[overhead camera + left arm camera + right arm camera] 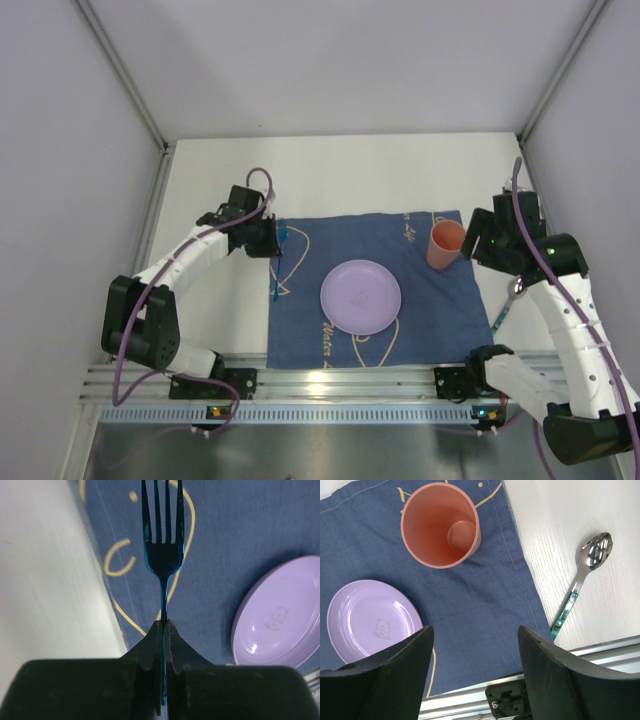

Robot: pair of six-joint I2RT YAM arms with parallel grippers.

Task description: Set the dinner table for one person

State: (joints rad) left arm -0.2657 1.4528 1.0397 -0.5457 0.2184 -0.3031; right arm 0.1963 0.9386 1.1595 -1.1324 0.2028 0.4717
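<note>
Left gripper (164, 625) clamped shut on blue fork (163, 555) handle, tines toward frame top, over cloth (225, 555) left edge. Right gripper (474, 645) stood wide, holding nothing. Dinner table (350, 175) filled overhead centre, carrying cloth, purple plate (360, 296), orange cup (445, 244). Spoon (582, 575) lay right of cloth.

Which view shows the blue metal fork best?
Left wrist: the blue metal fork fills the frame, tines clear, handle pinched in the left gripper above the dark blue cloth. Top external shows the fork only as a thin blue sliver at the cloth's left edge. Right wrist doesn't show it.
</note>
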